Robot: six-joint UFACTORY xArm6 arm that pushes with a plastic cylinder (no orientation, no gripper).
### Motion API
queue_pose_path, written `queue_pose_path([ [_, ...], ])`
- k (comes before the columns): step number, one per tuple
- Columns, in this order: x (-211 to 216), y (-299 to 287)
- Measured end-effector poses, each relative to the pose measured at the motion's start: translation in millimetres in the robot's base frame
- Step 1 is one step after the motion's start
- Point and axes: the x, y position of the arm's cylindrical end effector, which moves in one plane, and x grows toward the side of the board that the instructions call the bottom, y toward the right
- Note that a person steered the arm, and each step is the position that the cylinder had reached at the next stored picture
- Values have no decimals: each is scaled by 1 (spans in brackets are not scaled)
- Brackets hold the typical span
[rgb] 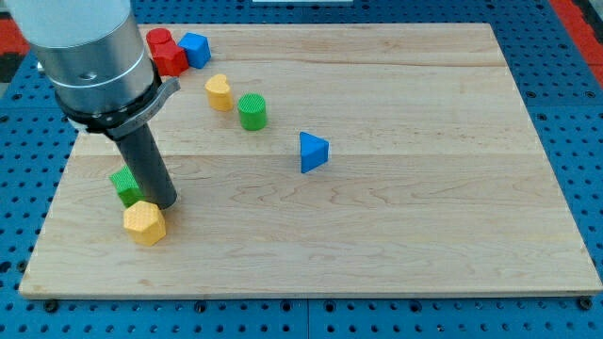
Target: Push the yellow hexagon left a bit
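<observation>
The yellow hexagon (pixel 144 222) lies near the board's lower left. My tip (pixel 162 202) rests on the board just above and to the right of it, touching or nearly touching its upper right edge. A green block (pixel 123 183) sits just left of the rod, partly hidden behind it.
A red block (pixel 167 52) and a blue block (pixel 195 48) sit at the top left of the wooden board (pixel 396 235). A yellow rounded block (pixel 219 92) and a green cylinder (pixel 252 111) stand below them. A blue triangle (pixel 313 152) lies near the middle.
</observation>
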Motion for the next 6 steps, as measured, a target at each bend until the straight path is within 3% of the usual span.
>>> queue_pose_path([
  [2, 10, 50],
  [4, 24, -8],
  [5, 26, -6],
  [6, 2, 62],
])
